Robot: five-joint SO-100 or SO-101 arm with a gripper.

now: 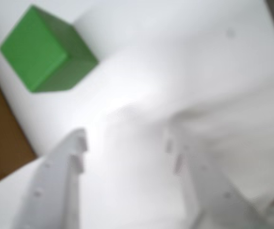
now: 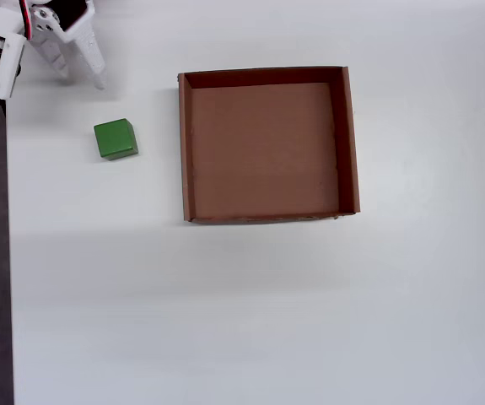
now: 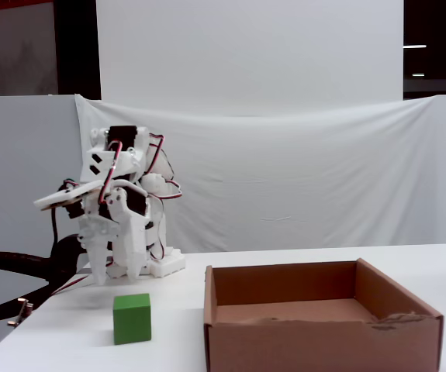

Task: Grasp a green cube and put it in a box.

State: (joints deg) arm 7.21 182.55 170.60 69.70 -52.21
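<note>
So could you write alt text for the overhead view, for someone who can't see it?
A small green cube sits on a white table, apart from and to the left of an empty brown cardboard box. A white robot gripper hangs in the top left corner, above the cube, not touching it.

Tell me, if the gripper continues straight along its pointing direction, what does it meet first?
Probably the bare white table. The open gripper points down beside the green cube, which sits off its line.

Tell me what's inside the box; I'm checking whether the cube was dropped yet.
The box holds nothing: the overhead view shows its whole brown floor bare. The green cube sits on the table outside it, under no gripper.
</note>
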